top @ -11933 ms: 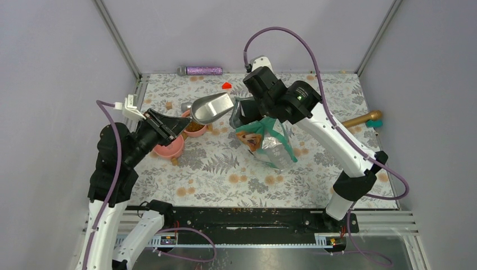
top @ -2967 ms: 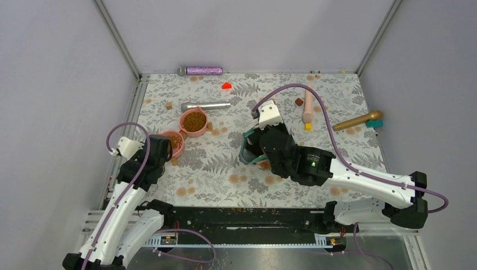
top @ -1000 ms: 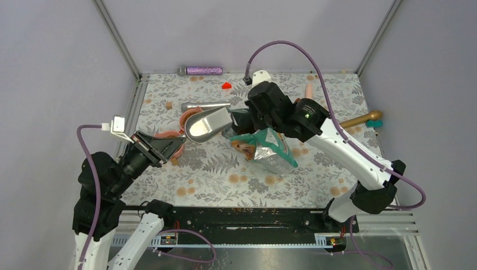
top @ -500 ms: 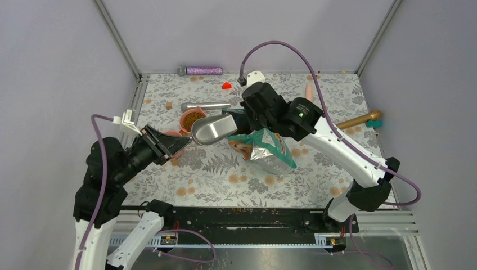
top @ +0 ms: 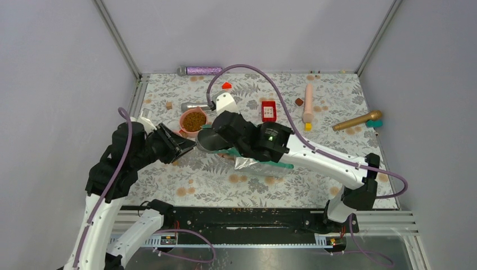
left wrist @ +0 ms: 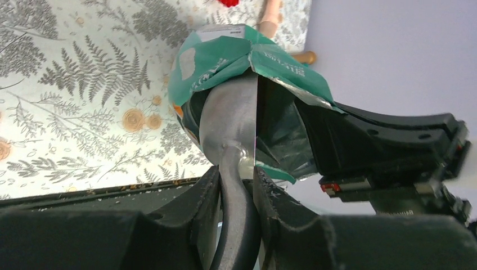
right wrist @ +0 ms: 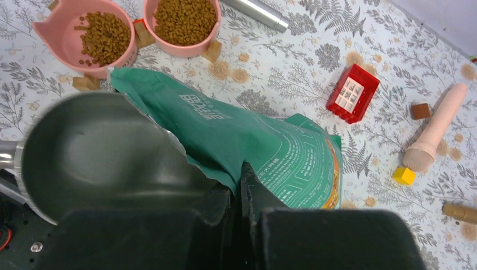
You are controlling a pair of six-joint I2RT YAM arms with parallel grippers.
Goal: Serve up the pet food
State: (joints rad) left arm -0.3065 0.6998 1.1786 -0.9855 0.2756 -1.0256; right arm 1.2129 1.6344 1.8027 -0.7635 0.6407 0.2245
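My left gripper (left wrist: 235, 174) is shut on the handle of a steel scoop (left wrist: 232, 121), whose bowl (right wrist: 95, 152) sits in the mouth of the teal pet food bag (right wrist: 259, 146). My right gripper (right wrist: 241, 194) is shut on the torn top edge of that bag, which is held up above the floral mat (top: 264, 163). Brown kibble fills two pink bowls: one (right wrist: 181, 19) at the back, one (right wrist: 101, 39) to its left. In the top view only the back bowl (top: 193, 121) shows; my left gripper (top: 183, 147) covers the other. No kibble shows in the scoop.
On the floral mat lie a steel cylinder (top: 194, 106), a red brick (top: 269, 110), a pink tube (top: 307, 103), a gold pestle (top: 355, 120), brown cubes (top: 299, 102) and a small yellow block (right wrist: 404, 175). A purple glitter tube (top: 201, 70) lies by the back wall.
Both grippers have dropped, and the right one has shifted left. The bag is still held up, only a little lower, and the scoop moved from above the bowls into the bag's mouth.
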